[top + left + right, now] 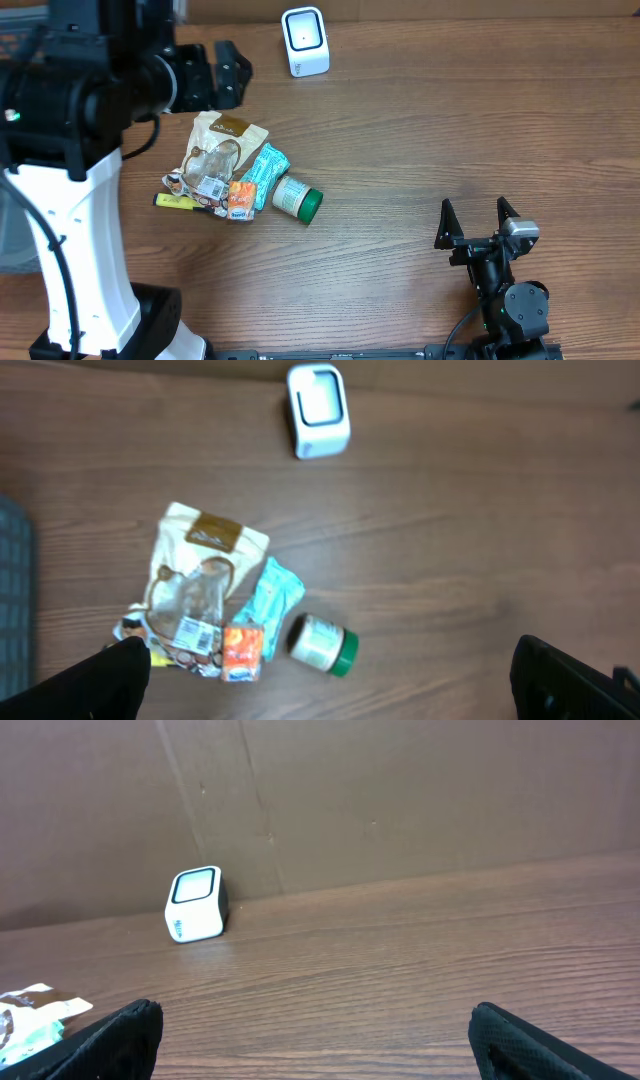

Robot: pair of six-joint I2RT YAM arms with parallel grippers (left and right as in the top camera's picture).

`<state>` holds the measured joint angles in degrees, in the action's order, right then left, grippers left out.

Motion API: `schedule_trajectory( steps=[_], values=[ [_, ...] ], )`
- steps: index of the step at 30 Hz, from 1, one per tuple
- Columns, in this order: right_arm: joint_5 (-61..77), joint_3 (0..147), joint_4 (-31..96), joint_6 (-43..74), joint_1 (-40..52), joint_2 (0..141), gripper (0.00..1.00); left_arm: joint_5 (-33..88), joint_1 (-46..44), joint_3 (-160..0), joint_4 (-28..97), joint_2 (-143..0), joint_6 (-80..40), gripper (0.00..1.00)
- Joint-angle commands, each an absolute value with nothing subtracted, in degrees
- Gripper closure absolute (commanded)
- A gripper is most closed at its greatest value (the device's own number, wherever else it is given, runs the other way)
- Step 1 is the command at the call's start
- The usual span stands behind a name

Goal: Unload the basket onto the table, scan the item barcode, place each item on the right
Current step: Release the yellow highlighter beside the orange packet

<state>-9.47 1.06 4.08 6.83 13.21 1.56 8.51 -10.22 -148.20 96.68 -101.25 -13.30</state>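
Pincers first: my left pincer hangs above the far-left part of the desk with its jaws spread wide and nothing between them. My right pincer sits low at the near-right, equally wide and empty.

The goods lie in one heap on the left of the desk: a beige pouch, a teal packet leaning on it, a small orange box, a jar with a green lid on its side, and a yellow item at the heap's left edge. The white scanner stands at the far edge, well apart from them, its dark window clear.

As I judge it, no item is being presented now. I have yet to pick one, turn its barcode to the scanner and hold it there.

As for writing, the pouch has a brown label with pale script and a white sticker low down, perhaps a barcode. None of it is legible, nor is the print on the box or jar.
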Motion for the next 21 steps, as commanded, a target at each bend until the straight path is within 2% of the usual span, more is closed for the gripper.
schedule_trajectory(
  steps=[1, 10, 21],
  values=[
    [-10.3, 0.5, 3.8, 7.1, 13.2, 1.4, 0.0, 8.5, -12.4, -146.1, 96.8, -100.8, -12.4, 0.0],
    [-10.3, 0.5, 3.7, 7.1, 13.2, 1.4, 0.0, 8.4, -15.8, -139.6, 96.6, -100.9, -12.4, 0.0],
    [-10.3, 0.5, 3.7, 7.1, 13.2, 1.4, 0.0, 8.4, -15.9, -132.1, 94.1, -101.0, -12.4, 0.0]
  ],
)
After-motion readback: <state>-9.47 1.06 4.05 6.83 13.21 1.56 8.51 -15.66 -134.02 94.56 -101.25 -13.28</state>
